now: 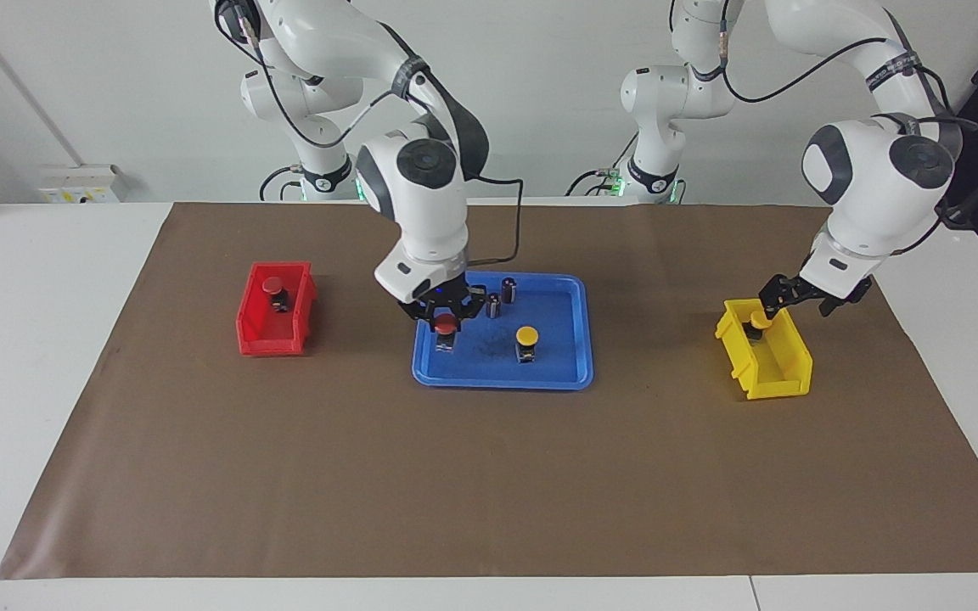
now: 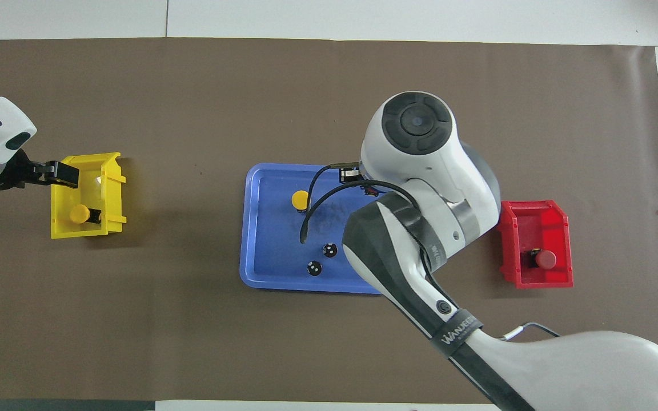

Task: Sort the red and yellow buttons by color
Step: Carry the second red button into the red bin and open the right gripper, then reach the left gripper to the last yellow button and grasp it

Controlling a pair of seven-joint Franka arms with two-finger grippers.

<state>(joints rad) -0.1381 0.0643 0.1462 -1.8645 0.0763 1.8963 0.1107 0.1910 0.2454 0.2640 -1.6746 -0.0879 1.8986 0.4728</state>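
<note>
Now right jaws (image 1: 446,316) clamp red button (image 1: 446,323) over tray (image 1: 578,339); left jaws (image 1: 782,297) released.

Both arms are glossy white shells with dark grey round caps on the joints and black bands at the wrists, one reading WANJEE-something. Loose black cables run along them, the hands are black, and green lights glow at both bases.

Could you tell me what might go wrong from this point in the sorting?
The right claw holds the red button by its cap, so it may slip before reaching the red bin. The left claw hangs over the yellow bin and could clip its rim.
</note>
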